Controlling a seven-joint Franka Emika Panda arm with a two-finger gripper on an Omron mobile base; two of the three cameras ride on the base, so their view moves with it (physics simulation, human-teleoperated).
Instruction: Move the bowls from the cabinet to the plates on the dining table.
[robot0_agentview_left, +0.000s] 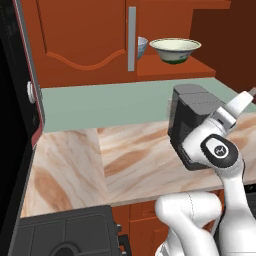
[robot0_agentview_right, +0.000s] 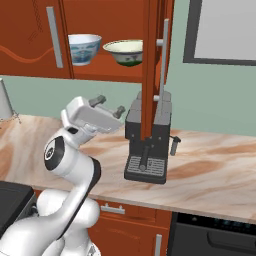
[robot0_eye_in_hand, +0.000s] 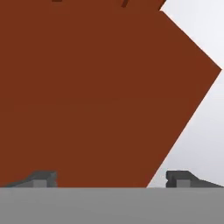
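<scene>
gripper (robot0_agentview_right: 109, 105) released, jaws wide, nothing held, below open cabinet (robot0_agentview_right: 110, 67), both bowls (robot0_agentview_right: 84, 48) on shelf

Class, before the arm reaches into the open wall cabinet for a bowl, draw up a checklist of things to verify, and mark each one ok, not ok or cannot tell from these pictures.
1. Cabinet door open, shelf exposed: ok.
2. Cream bowl upright on the shelf: ok.
3. Pale bowl upright beside it, apart from it: ok.
4. Gripper open and holding nothing: ok.
5. Gripper level with the shelf: not ok, it sits below, near the coffee machine.
6. Open door's edge clear of the arm's path: cannot tell.
</scene>
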